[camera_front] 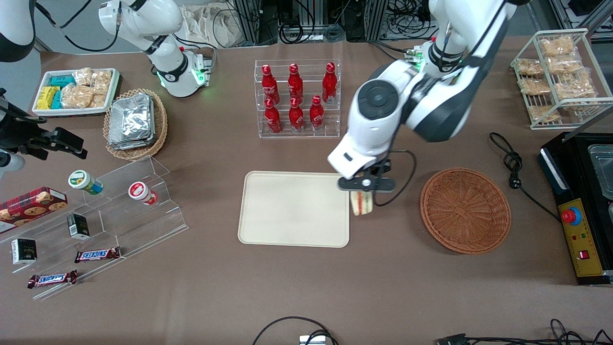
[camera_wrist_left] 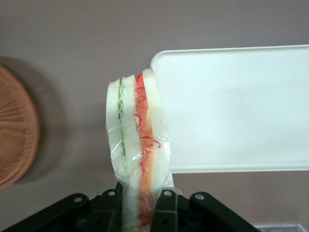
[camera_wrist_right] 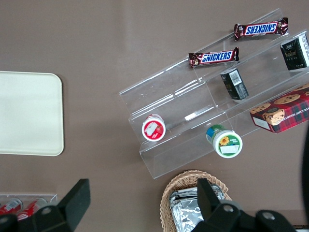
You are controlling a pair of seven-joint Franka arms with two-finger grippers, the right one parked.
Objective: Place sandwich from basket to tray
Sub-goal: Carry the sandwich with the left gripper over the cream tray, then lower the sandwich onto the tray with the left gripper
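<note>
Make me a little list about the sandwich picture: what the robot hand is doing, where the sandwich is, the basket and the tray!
gripper: shut on the sandwich, held above the table between basket and tray
sandwich: wrapped in clear film, hanging just off the tray's edge
basket: nothing in it
tray: nothing on it yet
step left: carry sandwich over the tray and put it down

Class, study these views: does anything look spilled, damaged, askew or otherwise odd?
Nothing stands out. The gripper holds the wrapped sandwich by the tray edge; the basket sits upright, nothing spilled.
</note>
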